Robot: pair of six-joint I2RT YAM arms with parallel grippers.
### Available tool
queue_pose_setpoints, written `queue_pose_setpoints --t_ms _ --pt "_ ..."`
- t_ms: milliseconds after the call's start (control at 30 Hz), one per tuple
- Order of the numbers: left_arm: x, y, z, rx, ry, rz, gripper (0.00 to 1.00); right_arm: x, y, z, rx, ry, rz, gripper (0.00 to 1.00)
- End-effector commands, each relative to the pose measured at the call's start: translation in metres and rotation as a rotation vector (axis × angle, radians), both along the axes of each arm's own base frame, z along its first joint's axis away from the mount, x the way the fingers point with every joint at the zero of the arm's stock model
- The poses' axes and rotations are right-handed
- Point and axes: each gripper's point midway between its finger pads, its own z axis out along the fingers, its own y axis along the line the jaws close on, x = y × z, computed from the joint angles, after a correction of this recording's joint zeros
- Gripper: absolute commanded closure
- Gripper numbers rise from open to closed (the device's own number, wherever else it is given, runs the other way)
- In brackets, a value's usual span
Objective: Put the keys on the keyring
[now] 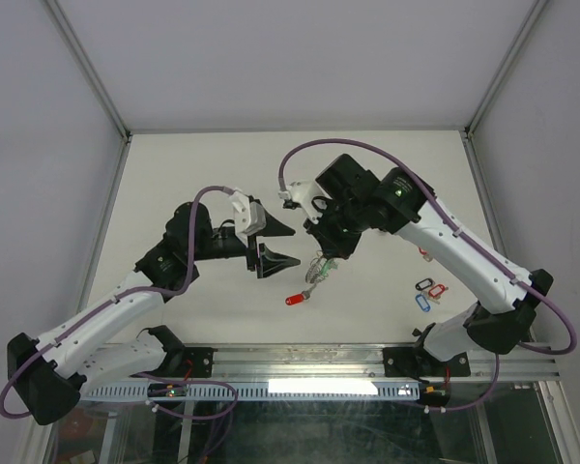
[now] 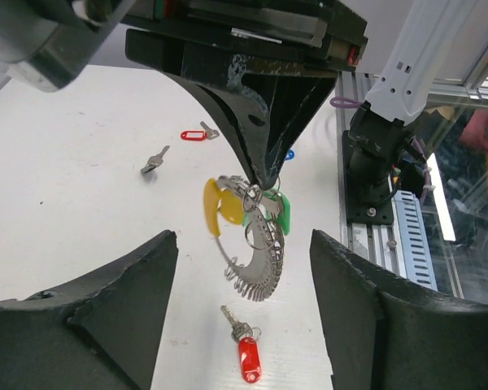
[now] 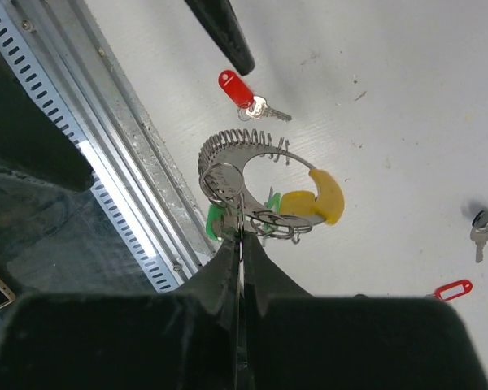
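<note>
The keyring (image 3: 228, 150), a silvery coiled loop, hangs from my right gripper (image 3: 241, 237), which is shut on its edge above the table. A yellow tag (image 3: 319, 197) and a green tag (image 3: 215, 221) hang on it. It also shows in the left wrist view (image 2: 259, 272) and the top view (image 1: 317, 272). My left gripper (image 2: 242, 244) is open and empty, facing the keyring from the left (image 1: 275, 246). A key with a red tag (image 2: 248, 356) lies on the table below the ring (image 1: 295, 299).
Loose keys lie right of the right gripper: a red-tagged one (image 2: 193, 135), a black-headed one (image 2: 153, 161), and blue and red tags (image 1: 428, 291). The aluminium rail (image 2: 415, 219) runs along the table's near edge, close to the hanging ring.
</note>
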Motion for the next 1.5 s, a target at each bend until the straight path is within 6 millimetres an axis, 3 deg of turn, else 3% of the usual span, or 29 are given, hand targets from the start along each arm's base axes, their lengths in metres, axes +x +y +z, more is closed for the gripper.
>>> queue_pose_setpoints --t_ms 0,100,300,600,967,1267,1467 --pt "-0.003 -0.005 0.009 -0.036 -0.048 -0.027 0.39 -0.002 0.001 0.022 0.059 -0.036 -0.023 1.0" --pt "-0.004 -0.011 0.006 -0.03 -0.042 -0.047 0.49 -0.006 0.009 0.024 0.084 -0.023 0.0 1.0" --pt "-0.005 -0.024 0.005 -0.024 -0.046 -0.085 0.58 -0.014 0.021 0.026 0.132 -0.018 0.057 1.0" --pt "-0.008 -0.031 0.004 -0.011 -0.051 -0.108 0.73 -0.017 0.022 0.026 0.148 -0.032 0.07 1.0" --pt "-0.013 -0.032 0.004 -0.014 -0.048 -0.117 0.68 -0.014 0.023 0.04 0.216 -0.093 0.047 1.0" --pt "-0.014 -0.033 0.009 -0.026 -0.051 -0.123 0.85 -0.019 0.022 0.038 0.227 -0.077 0.058 1.0" --pt "-0.013 -0.033 0.012 -0.033 -0.055 -0.119 0.75 -0.02 0.022 0.031 0.208 -0.059 0.067 1.0"
